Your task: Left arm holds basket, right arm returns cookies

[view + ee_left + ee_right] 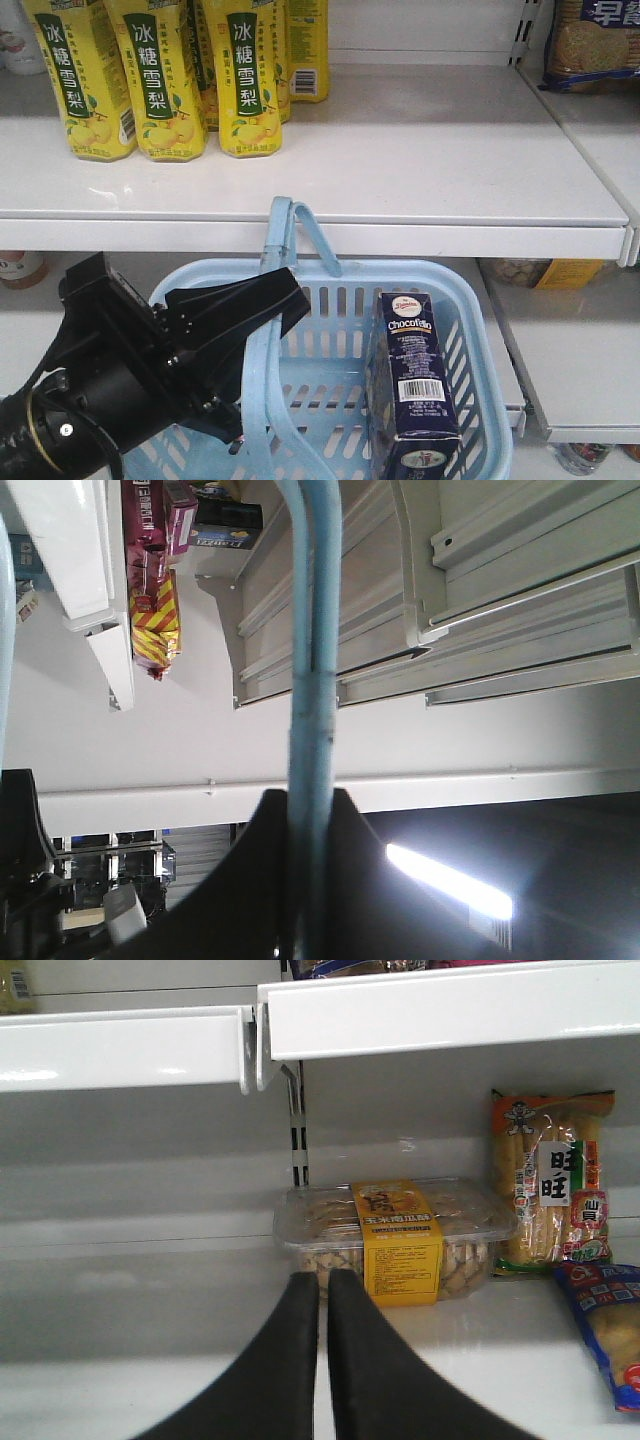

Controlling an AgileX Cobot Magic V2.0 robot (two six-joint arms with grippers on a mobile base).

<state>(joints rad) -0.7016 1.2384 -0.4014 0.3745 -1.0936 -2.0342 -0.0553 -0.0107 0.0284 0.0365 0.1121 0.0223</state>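
Your left gripper (272,318), lower left, clamps the basket (400,270) by its handle; cookies (412,375) sit inside, so your closed, empty right gripper (323,1295) should open next.

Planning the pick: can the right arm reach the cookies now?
Likely yes. The cookies stand at the basket's right side, nothing over them; the left hand grips the handle, off to the left. The right hand is shut, facing a shelf.

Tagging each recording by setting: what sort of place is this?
Most likely a shop, or a mock-up of one: white tiered shelves carrying rows of yellow drink bottles, packaged snacks on a lower shelf, and a light blue shopping basket.
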